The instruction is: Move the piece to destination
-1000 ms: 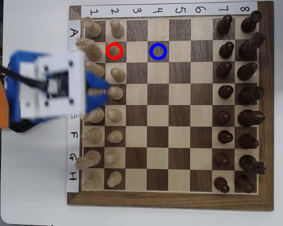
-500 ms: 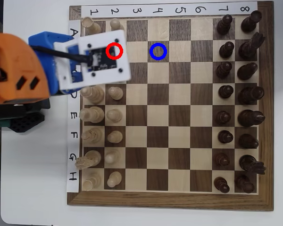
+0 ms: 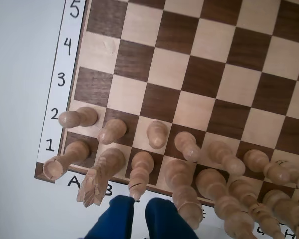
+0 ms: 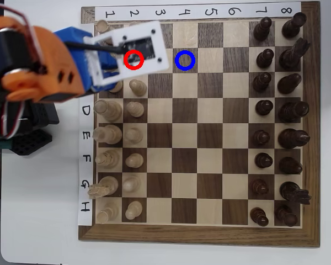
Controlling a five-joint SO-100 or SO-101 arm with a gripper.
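The piece, a small pale pawn with a round head, stands upright on its dark square in the second rank of the chessboard, second file from the lettered corner, and nothing touches it. In the wrist view the hand enters from the bottom edge as two blue fingers with a narrow gap between them. They hold nothing and hover above the board's near edge, over the pale back row. Just beyond the fingertips stand a pale knight and a pale bishop, with a rook at the corner. The row of pale pawns lies beyond these, and the piece has a like pawn on either side. In the overhead view the orange and blue arm reaches in from the left over the board's upper left corner. A white camera plate covers the piece and the hand, so the fingers cannot be judged from above. A red ring is drawn over that plate. The destination, a dark square marked with a blue ring, lies two squares to the right in the same row and is bare. The dark pieces line the far right columns, well apart. The board rests on a white bench.
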